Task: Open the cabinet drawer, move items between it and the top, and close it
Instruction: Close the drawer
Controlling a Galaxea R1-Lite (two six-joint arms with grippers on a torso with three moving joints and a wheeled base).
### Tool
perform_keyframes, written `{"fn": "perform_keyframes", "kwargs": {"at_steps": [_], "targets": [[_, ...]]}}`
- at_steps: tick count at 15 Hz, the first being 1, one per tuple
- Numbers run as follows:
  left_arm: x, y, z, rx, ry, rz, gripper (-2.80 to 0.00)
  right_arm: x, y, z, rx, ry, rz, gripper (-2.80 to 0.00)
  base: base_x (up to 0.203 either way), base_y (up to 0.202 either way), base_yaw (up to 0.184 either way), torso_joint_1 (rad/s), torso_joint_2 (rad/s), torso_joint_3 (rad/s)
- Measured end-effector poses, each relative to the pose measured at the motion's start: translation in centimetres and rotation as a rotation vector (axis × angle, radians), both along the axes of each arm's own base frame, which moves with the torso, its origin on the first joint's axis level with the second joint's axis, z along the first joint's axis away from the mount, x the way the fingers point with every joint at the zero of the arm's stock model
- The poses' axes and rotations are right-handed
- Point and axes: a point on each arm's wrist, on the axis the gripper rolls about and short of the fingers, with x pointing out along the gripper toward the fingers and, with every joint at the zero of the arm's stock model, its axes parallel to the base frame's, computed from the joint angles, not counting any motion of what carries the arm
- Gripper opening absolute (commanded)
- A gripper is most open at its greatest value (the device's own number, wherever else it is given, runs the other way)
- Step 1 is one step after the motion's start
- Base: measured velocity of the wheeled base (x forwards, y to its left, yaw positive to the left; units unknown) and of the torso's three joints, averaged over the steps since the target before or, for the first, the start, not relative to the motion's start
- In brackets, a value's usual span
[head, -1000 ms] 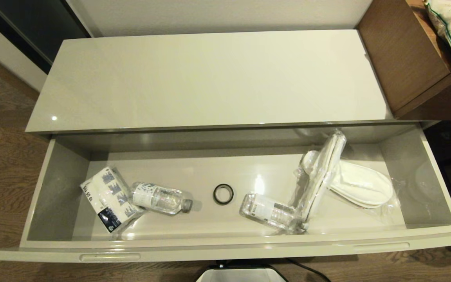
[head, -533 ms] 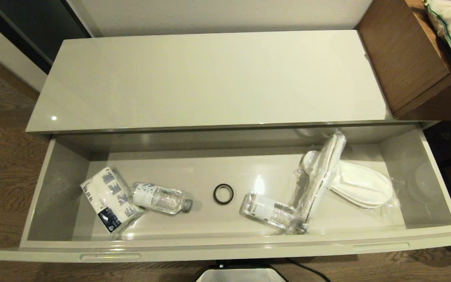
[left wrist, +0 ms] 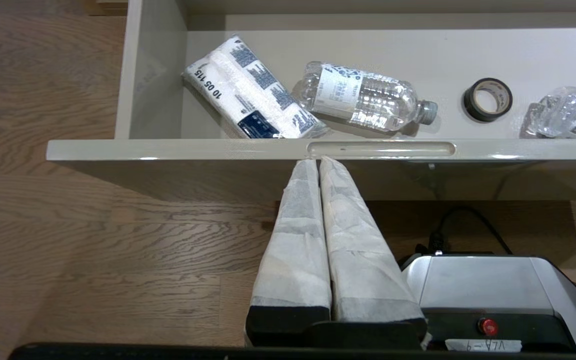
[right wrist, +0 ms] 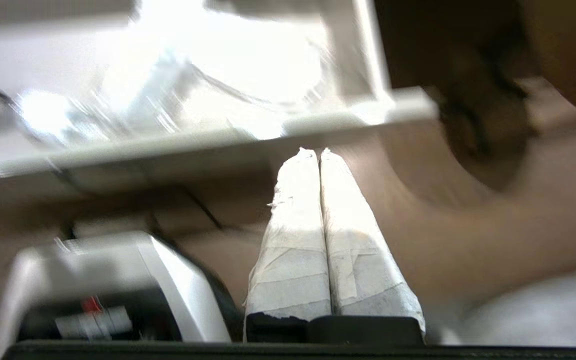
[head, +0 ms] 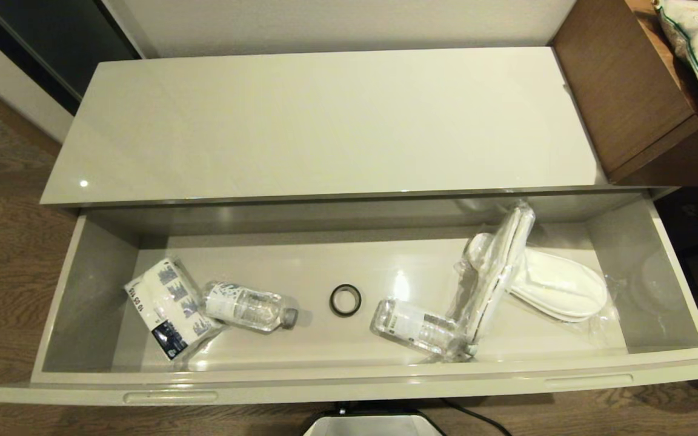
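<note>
The cabinet drawer [head: 349, 387] stands pulled fully out across the lower half of the head view, its front panel running along the bottom edge with one oblong slot at lower left and another at lower right. Above it, filling the upper middle of the frame, lies the top [head: 325, 121], a long glossy cream surface with nothing resting on it. Both slippers are inside the drawer at its right end: one slipper in its clear bag [head: 561, 284] lies flat on the drawer floor, and the other bagged slipper [head: 497, 266] stands tilted on edge, leaning across the flat one, its lower end touching a water bottle [head: 415, 327] that lies on its side right of centre. A black tape roll [head: 345, 300] sits at the middle of the drawer floor, apart from the bottles. At left centre a second water bottle [head: 249, 307] lies just beside a blue-printed tissue pack [head: 167, 306]. A brown wood-grain desk [head: 634, 91] occupies the upper right corner. Neither arm appears in the head view. In the left wrist view the left gripper [left wrist: 318, 162] is clenched, its wrapped fingers pressed together, tips just below the drawer's slotted front edge. In the right wrist view the right gripper [right wrist: 319, 152] is likewise clenched on nothing, low in front of the drawer's right end.
</note>
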Motion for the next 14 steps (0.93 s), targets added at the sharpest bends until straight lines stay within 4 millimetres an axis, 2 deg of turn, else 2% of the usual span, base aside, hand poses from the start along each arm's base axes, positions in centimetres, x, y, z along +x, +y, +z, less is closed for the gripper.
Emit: {"fn": "perform_keyframes", "kwargs": {"at_steps": [3, 5, 9, 14], "targets": [[0.0, 0.0, 0.0, 0.0, 0.0, 0.0, -2.8, 2.9, 0.3, -1.8, -0.002, -0.163, 0.154, -2.8, 0.0, 0.0, 0.0, 0.0, 0.0, 0.0], [0.0, 0.0, 0.0, 0.0, 0.0, 0.0, -2.8, 3.7, 0.5, -2.3, -0.024, -0.252, 0.221, -2.8, 0.0, 0.0, 0.0, 0.0, 0.0, 0.0], [0.0, 0.0, 0.0, 0.0, -0.001, 0.0, -2.8, 4.7, 0.5, -4.6, -0.087, -0.2, 0.216, -2.8, 0.0, 0.0, 0.0, 0.0, 0.0, 0.0], [0.0, 0.0, 0.0, -0.001, -0.001, 0.0, -2.8, 4.9, 0.4, -5.4, -0.111, -0.142, 0.179, -2.8, 0.0, 0.0, 0.0, 0.0, 0.0, 0.0]]}}
